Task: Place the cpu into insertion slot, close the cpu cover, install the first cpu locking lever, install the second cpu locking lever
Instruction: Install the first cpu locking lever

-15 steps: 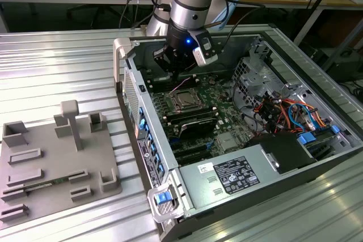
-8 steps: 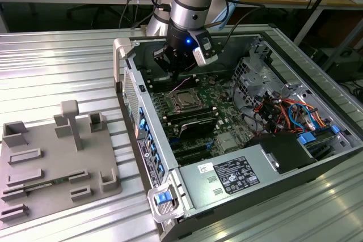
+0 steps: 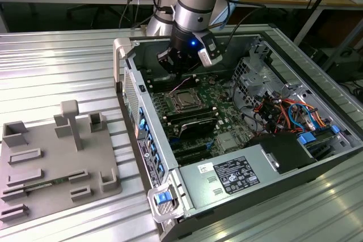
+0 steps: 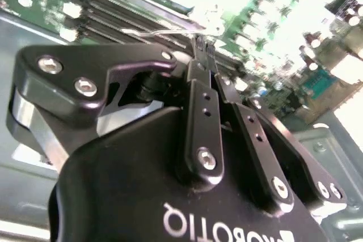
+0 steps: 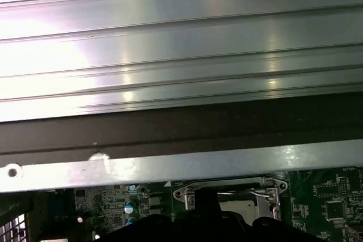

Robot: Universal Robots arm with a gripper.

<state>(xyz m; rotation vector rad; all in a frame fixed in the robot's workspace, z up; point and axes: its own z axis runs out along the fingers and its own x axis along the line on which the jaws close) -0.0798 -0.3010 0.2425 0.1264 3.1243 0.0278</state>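
Note:
The open computer case holds the green motherboard (image 3: 212, 92). On it the silvery cpu cover (image 3: 184, 99) lies flat over the insertion slot, and a grey square, apparently the cpu (image 3: 185, 101), sits in its cut-out centre. My gripper (image 3: 177, 73) hangs just above the far edge of the socket, fingers together. In the second wrist view the black fingertips (image 4: 203, 49) meet beside a thin wire locking lever (image 4: 170, 31) that slants up off the board. The first wrist view catches the cover's metal frame (image 5: 227, 186) just past the dark gripper body.
Long black memory slots (image 3: 190, 120) lie beside the socket. A power supply (image 3: 232, 175) and bundled cables (image 3: 283, 111) fill the case's near and right parts. The case wall (image 3: 142, 123) stands close on the exterior view's left. A grey fixture plate (image 3: 57, 162) rests outside.

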